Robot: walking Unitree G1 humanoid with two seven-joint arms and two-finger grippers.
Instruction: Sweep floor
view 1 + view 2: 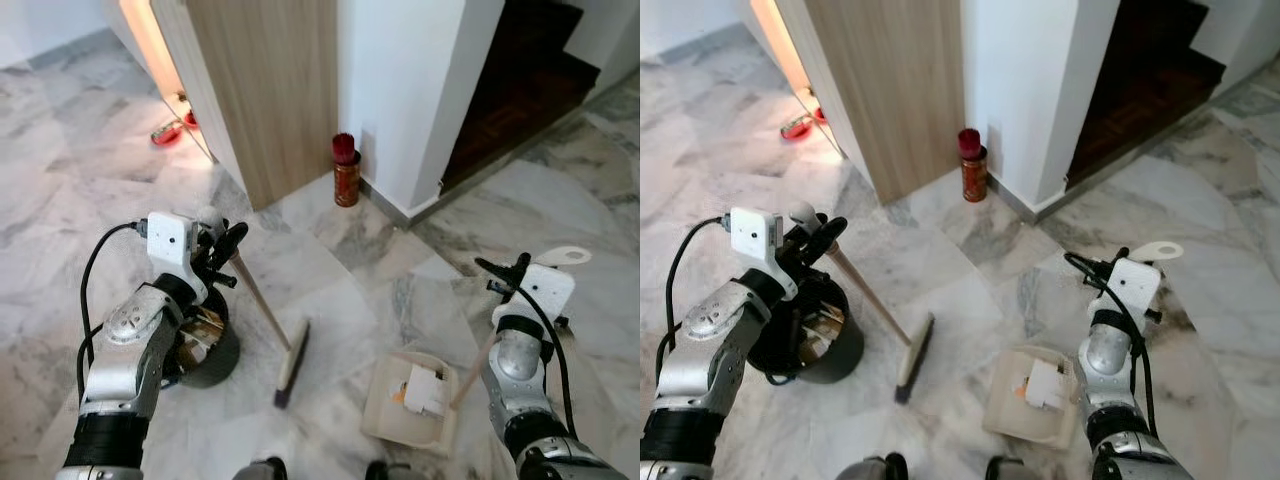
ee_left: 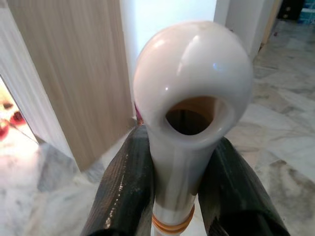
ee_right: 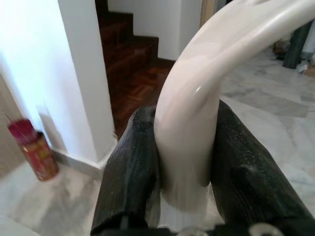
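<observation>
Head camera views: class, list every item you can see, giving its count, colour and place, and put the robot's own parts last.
Broom: one, wooden handle with white cap, dark head on the floor.
Dustpan: one, cream, on the floor, paper scraps inside.
Bin: one, black, beside the left arm.
Canister: one, red-brown, by the white wall corner.
Door: one, light wood.
Floor: grey-white marble.
Left gripper: black fingers clamped on the broom handle.
Right gripper: black fingers clamped on the dustpan handle.

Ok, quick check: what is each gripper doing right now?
Left gripper: shut on the broom handle.
Right gripper: shut on the dustpan handle.
</observation>
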